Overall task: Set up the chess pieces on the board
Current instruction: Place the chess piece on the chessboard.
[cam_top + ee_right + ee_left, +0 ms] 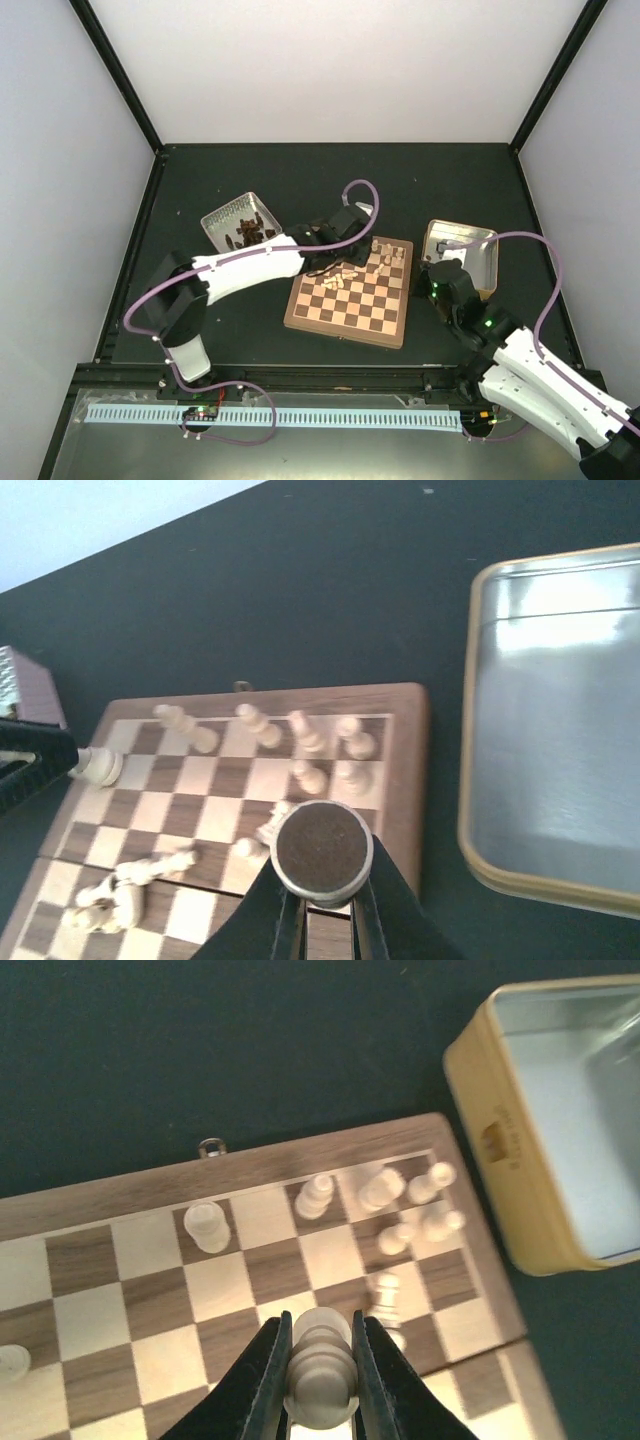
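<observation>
The board (352,305) lies mid-table. Several cream chess pieces (386,254) stand or lie along its far rows, and more lie near its middle (110,900). My left gripper (336,262) hangs over the board's far left part. In the left wrist view that gripper (321,1322) is shut on a cream piece (320,1375), held above the squares. My right gripper (433,274) is at the board's right edge. It (322,868) is shut on a piece whose round dark felt base (322,846) faces the camera.
An empty yellow-rimmed metal tin (478,240) sits just right of the board (560,730). A second tin (226,214) holding dark pieces stands at the board's far left. Black frame rails border the table.
</observation>
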Action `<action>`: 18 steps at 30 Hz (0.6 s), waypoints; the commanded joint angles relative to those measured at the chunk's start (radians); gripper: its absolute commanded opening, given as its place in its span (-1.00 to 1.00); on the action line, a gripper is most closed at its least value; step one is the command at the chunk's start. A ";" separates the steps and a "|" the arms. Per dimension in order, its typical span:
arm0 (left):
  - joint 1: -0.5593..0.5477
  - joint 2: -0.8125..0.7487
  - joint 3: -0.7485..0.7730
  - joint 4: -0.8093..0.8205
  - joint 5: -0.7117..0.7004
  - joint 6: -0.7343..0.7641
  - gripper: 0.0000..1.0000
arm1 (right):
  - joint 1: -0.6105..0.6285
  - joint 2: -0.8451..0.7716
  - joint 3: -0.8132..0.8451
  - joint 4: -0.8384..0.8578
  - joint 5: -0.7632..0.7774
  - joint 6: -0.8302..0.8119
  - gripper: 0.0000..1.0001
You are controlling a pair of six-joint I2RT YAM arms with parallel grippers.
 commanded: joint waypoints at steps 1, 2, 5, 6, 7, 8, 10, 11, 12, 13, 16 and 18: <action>-0.015 0.086 0.082 -0.059 -0.128 0.113 -0.97 | -0.001 -0.051 0.009 -0.136 0.149 0.078 -0.97; -0.019 0.101 0.085 -0.049 -0.134 0.121 -0.97 | -0.001 -0.059 0.006 -0.136 0.149 0.079 -0.97; -0.027 0.139 0.087 0.005 -0.141 0.135 -0.97 | -0.001 -0.062 0.003 -0.139 0.146 0.080 -0.97; -0.028 0.149 0.084 0.027 -0.143 0.139 -0.97 | -0.001 -0.060 0.003 -0.138 0.143 0.080 -0.97; -0.028 0.157 0.083 0.045 -0.146 0.142 -0.97 | -0.002 -0.058 0.003 -0.137 0.140 0.081 -0.97; -0.028 0.167 0.084 0.059 -0.153 0.148 -0.97 | -0.001 -0.054 0.004 -0.136 0.136 0.080 -0.97; -0.028 0.191 0.093 0.083 -0.164 0.161 -0.97 | 0.000 -0.051 0.003 -0.132 0.129 0.080 -0.97; -0.028 0.204 0.102 0.085 -0.167 0.167 -0.97 | -0.001 -0.050 0.002 -0.130 0.127 0.080 -0.97; -0.028 0.218 0.113 0.086 -0.167 0.170 -0.97 | 0.000 -0.050 0.001 -0.130 0.125 0.080 -0.97; -0.028 0.232 0.120 0.089 -0.167 0.173 -0.97 | -0.001 -0.049 0.001 -0.130 0.124 0.080 -0.97; -0.027 0.271 0.141 0.095 -0.177 0.173 -0.97 | -0.001 -0.049 0.000 -0.130 0.121 0.080 -0.97; -0.025 0.297 0.151 0.098 -0.185 0.158 -0.97 | -0.001 -0.052 -0.001 -0.128 0.117 0.080 -0.97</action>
